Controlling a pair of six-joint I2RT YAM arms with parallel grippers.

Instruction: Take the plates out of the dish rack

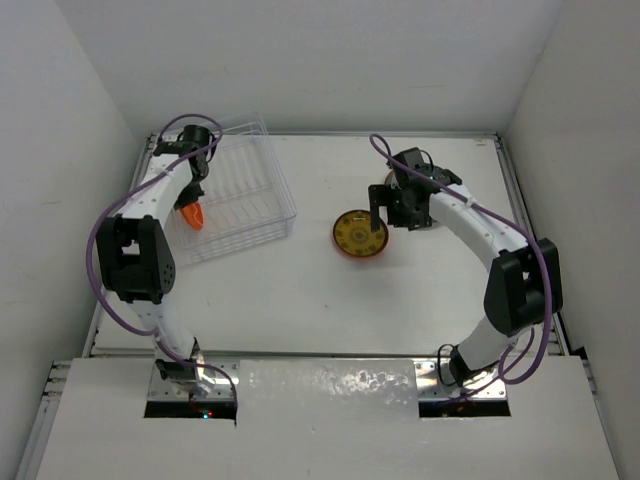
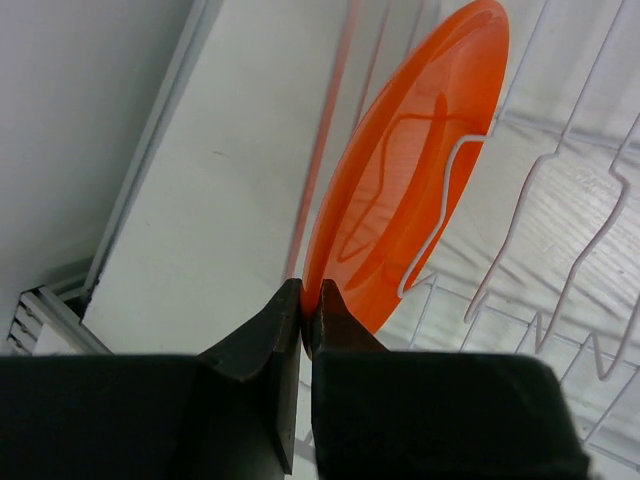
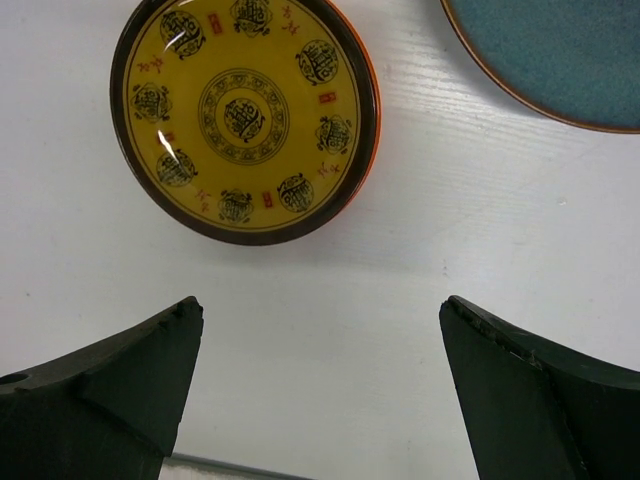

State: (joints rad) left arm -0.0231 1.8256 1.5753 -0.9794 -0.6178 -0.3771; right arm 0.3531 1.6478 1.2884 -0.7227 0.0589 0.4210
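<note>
While the left gripper (image 2: 305,298) pinches the lower rim of an orange plate (image 2: 400,190), its two dark fingers pressed nearly together with only the thin edge between them, the plate stands on edge in the dish rack (image 1: 250,195), leaning so that its top points toward the upper right of the left wrist view. A pale rib (image 2: 450,215) of the rack crosses in front of the plate's glossy face, and more ribs fill the right side of that view. Seen from the top camera, the clear rack lies at an angle in the upper left of the white table (image 1: 300,300), and the orange plate shows at the rack's left side, partly covered by the left arm. The right gripper (image 3: 320,310) hangs above the table right of centre, its fingers spread wide with nothing but bare tabletop between them. A yellow-patterned plate (image 3: 245,115) with a dark ring and an orange rim lies flat and face up on the table, in the upper left of the right wrist view and outside the rack. A teal plate (image 3: 560,50) lies flat in the upper right corner of that same view, cut off by the frame, set apart from the yellow one by a strip of table; from the top camera it is almost wholly hidden under the right arm
</note>
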